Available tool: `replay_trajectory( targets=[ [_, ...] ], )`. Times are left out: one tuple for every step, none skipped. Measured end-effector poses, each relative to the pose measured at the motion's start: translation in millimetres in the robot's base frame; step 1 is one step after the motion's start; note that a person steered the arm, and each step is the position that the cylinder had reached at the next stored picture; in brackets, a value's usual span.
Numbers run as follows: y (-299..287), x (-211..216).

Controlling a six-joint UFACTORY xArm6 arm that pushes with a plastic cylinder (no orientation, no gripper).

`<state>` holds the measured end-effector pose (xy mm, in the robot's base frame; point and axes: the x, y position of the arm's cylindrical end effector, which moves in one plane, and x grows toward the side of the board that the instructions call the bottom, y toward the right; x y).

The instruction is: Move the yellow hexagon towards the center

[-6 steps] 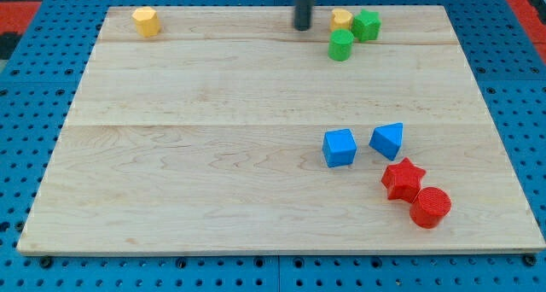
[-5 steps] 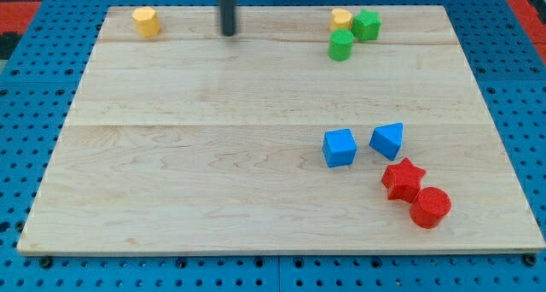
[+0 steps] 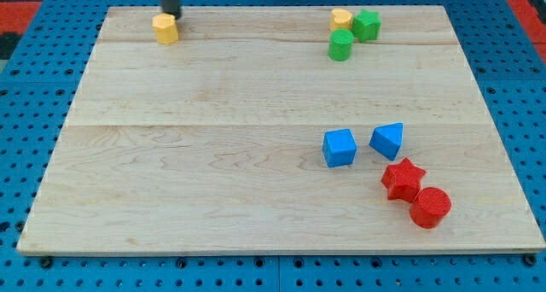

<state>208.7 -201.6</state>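
Observation:
The yellow hexagon (image 3: 165, 28) sits near the top left of the wooden board (image 3: 213, 155). My tip (image 3: 171, 13) stands right above the hexagon's top edge, touching or nearly touching it. The rod rises out of the view's top.
A second yellow block (image 3: 341, 19), a green star-like block (image 3: 367, 25) and a green cylinder (image 3: 340, 45) cluster at the top right. A blue cube (image 3: 339, 148), a blue triangular block (image 3: 388, 140), a red star (image 3: 403, 178) and a red cylinder (image 3: 430, 207) lie at the lower right.
My tip has swept left along the top edge, from near the green blocks to the yellow hexagon. The hexagon has shifted a little right and down.

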Motion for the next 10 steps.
replay_trajectory(
  targets=[
    [-50, 1],
    [-46, 27],
    [15, 28],
    [78, 28],
    [67, 32],
    [60, 46],
    [85, 62],
    [182, 62],
    [173, 81],
    [132, 97]
  ],
)
